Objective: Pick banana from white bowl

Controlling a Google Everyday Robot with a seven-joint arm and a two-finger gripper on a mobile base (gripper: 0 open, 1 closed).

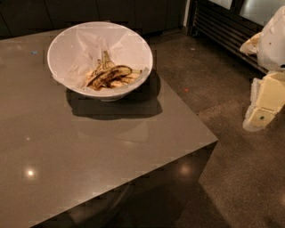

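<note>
Banana (107,75) lies inside the white bowl (60,38), low on the near slope and a little right of centre. Long and curved, its yellow skin is mostly blotched dark brown-black, and it runs roughly left to right. Paler peel scraps (124,80) lie just beside and under it, touching. A stem (106,57) stands upright behind it.

Bowl is wide and round, lined with crinkled white paper (84,44). It sits toward the far side of a grey-brown table (89,156) and throws a dark shadow on the near side. A small blue speck (34,52) marks the tabletop left of the bowl.

Gripper (265,102) hangs at the right edge of view, off the table and above the dark floor (222,89), well apart from bowl and banana. It shows as cream-coloured blocks below a white-wrapped arm (276,40). Cannot tell from this angle whether it is wide or narrow.

Dark cabinets (89,11) run along the back. A slatted metal unit (222,26) stands at the upper right. A red dot (186,90) lies on the floor between table and gripper.
</note>
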